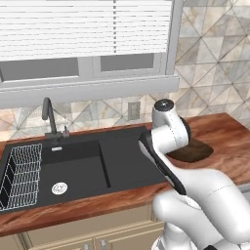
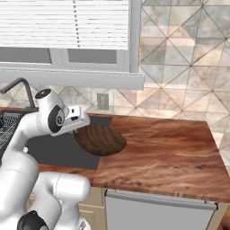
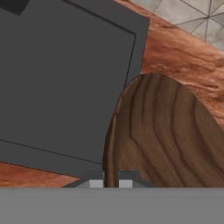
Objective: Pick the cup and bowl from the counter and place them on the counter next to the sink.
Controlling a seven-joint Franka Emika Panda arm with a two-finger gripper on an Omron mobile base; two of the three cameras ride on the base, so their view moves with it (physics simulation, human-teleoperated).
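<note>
A round dark wooden bowl (image 1: pixel 195 150) (image 2: pixel 101 138) (image 3: pixel 166 131), shallow like a disc, sits at the sink's right edge, partly over the black rim. My gripper (image 3: pixel 110 183) is shut on its near rim, which runs up between the two fingertips in the hand view. I cannot tell whether the bowl rests on the counter (image 1: pixel 219 136) (image 2: pixel 166 152) (image 3: pixel 183 52) or hangs just above it. The black sink (image 1: pixel 78 166) (image 2: pixel 58 150) (image 3: pixel 57 78) lies to the left of the bowl. The cup is out of view.
A dark curved faucet (image 1: pixel 48 114) (image 2: pixel 20 87) stands behind the sink, and a wire dish rack (image 1: pixel 22 173) fills its left basin. A wall outlet (image 1: pixel 134 110) (image 2: pixel 103 101) is on the tiled backsplash. The wood counter stretches to the right over a dishwasher front (image 2: pixel 157 211).
</note>
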